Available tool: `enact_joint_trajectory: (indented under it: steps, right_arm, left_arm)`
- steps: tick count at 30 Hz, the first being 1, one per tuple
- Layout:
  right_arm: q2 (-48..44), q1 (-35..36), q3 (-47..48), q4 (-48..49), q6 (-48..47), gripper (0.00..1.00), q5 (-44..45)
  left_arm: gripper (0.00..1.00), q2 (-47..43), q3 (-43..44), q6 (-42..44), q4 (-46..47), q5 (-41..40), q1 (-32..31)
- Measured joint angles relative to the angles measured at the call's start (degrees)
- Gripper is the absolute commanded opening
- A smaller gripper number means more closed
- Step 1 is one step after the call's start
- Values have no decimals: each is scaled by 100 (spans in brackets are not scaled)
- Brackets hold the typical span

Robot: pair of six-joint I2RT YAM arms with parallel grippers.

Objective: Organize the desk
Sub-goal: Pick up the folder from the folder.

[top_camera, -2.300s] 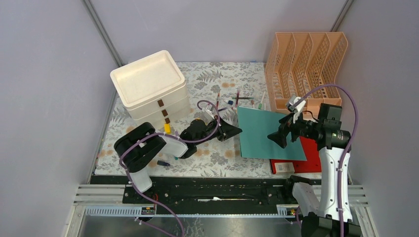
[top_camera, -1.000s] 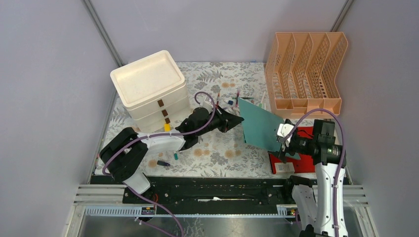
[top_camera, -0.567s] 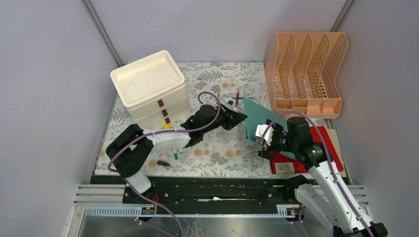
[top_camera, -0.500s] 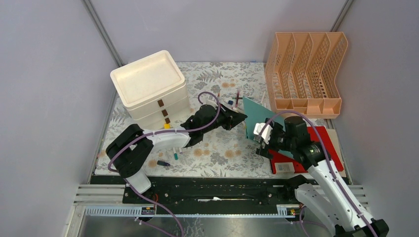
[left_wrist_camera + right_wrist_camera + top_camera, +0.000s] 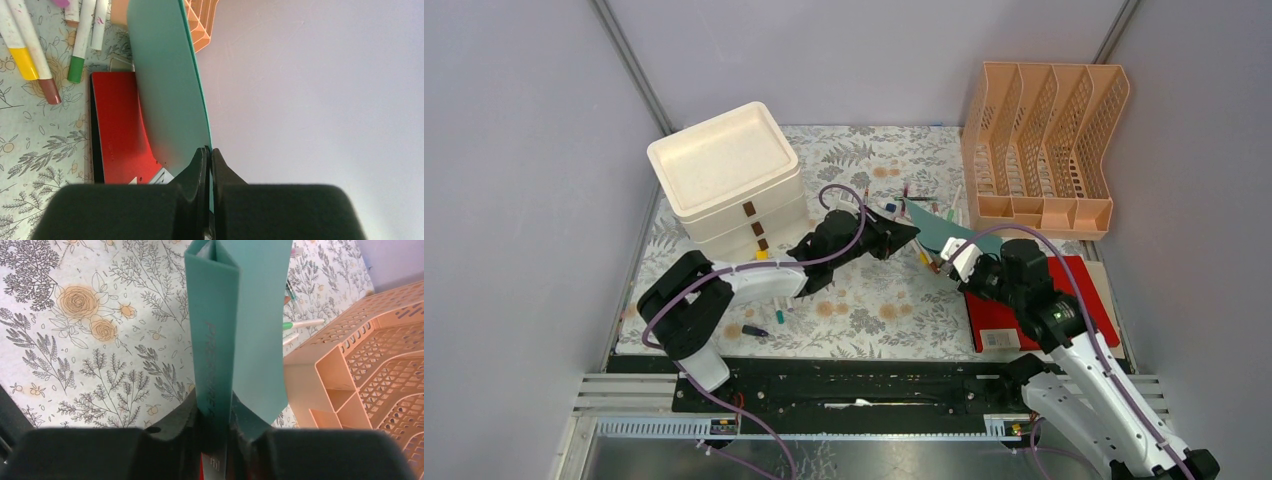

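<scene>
- The desk (image 5: 864, 310), covered in a fern-print cloth, is seen spreading left of and in front of the peach file rack (image 5: 1044, 140), which stands at its far right corner.
- The teal folder (image 5: 939, 225) is found raised on edge just in front of the rack's left end. About two seconds earlier it was recorded held up by the left gripper, broad face to the top camera, partly over the red book (image 5: 1092, 295).
- The red book is now uncovered and is left flat on the desk in front of the rack.
- The left gripper (image 5: 209, 150) is observed pinched fully closed on one thin edge of the folder's cover, as it was a second ago.
- The right gripper (image 5: 215, 407) was wide open a second ago. Its fingers are now seen pressed against both sides of the folder's spine, so a grip on the spine is judged to be made or all but made.
- Loose markers (image 5: 30, 55) are noted on the cloth left of the rack, beyond the folder. A cream drawer unit (image 5: 729, 175) stands well to the rack's left.
- Assessment: the folder is now held at two points and stood upright. Filing into a rack slot is therefore judged to be the step in hand.
- Risk: a thin cover pinched at one edge may flex or slip when one grip is released.
</scene>
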Motion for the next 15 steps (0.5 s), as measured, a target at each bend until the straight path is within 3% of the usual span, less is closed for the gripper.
enact_joint_trajectory:
  steps: [3,5,9,15]
  right_arm:
    - [-83,-9,20,-4,92,0,116]
    - [-109,-20,59,-9,157,0,153]
    - [-81,-170,358,-81,332,0,168]
    - [155,-551,1169,-426,586,0,160]
  left_arm:
    - [14,-35,-22,74,42,31,4]
    - [32,-83,-42,181,44,44,17]
    - [60,-374,-101,505,208,186,118]
    - [85,-1316,-142,1641,278,396,219]
